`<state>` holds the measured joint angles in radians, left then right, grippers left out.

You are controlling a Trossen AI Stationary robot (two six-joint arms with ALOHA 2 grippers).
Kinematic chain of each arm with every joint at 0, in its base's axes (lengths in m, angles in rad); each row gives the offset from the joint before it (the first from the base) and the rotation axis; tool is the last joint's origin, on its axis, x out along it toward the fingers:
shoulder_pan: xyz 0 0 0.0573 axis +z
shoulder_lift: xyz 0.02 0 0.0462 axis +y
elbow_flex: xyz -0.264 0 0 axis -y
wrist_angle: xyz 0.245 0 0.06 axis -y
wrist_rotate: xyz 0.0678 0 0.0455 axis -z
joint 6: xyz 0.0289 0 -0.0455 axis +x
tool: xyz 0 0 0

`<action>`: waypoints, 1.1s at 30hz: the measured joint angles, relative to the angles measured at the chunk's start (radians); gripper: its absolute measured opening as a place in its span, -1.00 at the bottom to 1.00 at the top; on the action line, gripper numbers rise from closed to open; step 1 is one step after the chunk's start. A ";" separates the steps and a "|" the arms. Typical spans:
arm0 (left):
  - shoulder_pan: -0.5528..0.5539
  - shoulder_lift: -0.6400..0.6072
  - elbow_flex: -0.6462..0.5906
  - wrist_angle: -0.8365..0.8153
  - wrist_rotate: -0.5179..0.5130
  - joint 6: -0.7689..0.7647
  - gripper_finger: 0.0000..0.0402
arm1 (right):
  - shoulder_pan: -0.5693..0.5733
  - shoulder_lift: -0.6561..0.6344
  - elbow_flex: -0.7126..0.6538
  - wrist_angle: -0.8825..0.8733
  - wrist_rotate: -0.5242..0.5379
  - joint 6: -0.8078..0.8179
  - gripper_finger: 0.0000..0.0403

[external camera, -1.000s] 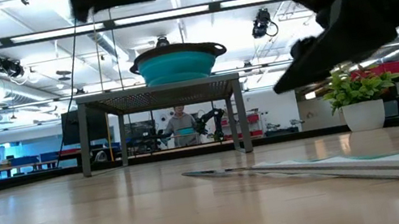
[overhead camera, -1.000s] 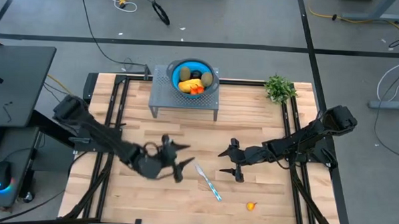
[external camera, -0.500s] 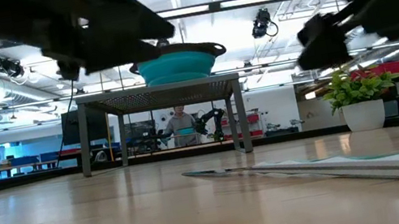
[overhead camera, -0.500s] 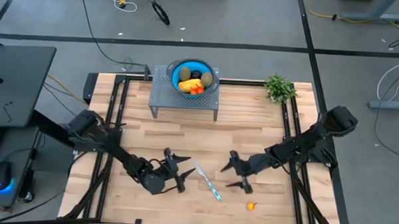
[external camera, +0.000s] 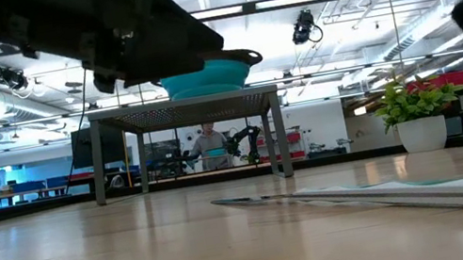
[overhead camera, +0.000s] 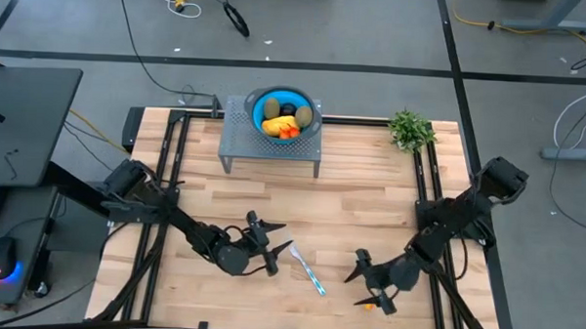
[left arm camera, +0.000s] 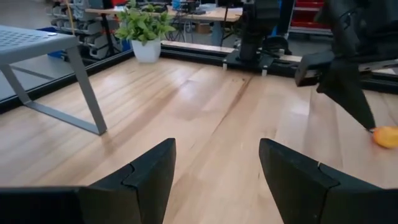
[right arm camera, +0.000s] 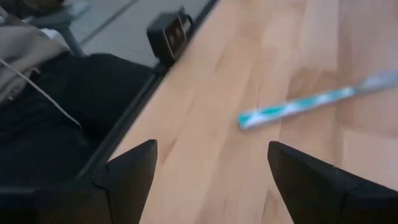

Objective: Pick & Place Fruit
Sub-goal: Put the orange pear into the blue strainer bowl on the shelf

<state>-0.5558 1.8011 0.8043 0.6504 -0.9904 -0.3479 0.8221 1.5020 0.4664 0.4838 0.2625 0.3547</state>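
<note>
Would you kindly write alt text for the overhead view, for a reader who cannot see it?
Seen from above, the right end effector, open, hovers at a small orange fruit near the wooden table's front edge. The left end effector, open, sits beside a teal-handled knife. A blue bowl of fruit rests on a grey stand behind.

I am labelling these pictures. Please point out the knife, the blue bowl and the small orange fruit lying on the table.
knife (overhead camera: 307, 269): high view, middle of its length.
blue bowl (overhead camera: 259, 98): high view, its left rim.
small orange fruit (left arm camera: 386, 136): left wrist view, middle of the fruit.
</note>
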 joint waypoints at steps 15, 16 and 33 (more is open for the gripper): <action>0.020 0.000 0.000 -0.010 0.060 0.005 0.19 | 0.198 0.000 0.002 -0.144 0.105 0.316 0.57; 0.020 0.000 0.000 -0.010 0.060 0.004 0.19 | 0.205 0.000 0.002 -0.157 0.121 0.327 0.57; 0.028 0.000 0.000 -0.022 0.060 0.004 0.19 | 0.233 0.141 0.002 -0.059 0.155 0.341 0.57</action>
<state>-0.5282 1.8011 0.8043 0.6282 -0.9302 -0.3438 1.0548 1.6426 0.4683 0.4245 0.4179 0.6958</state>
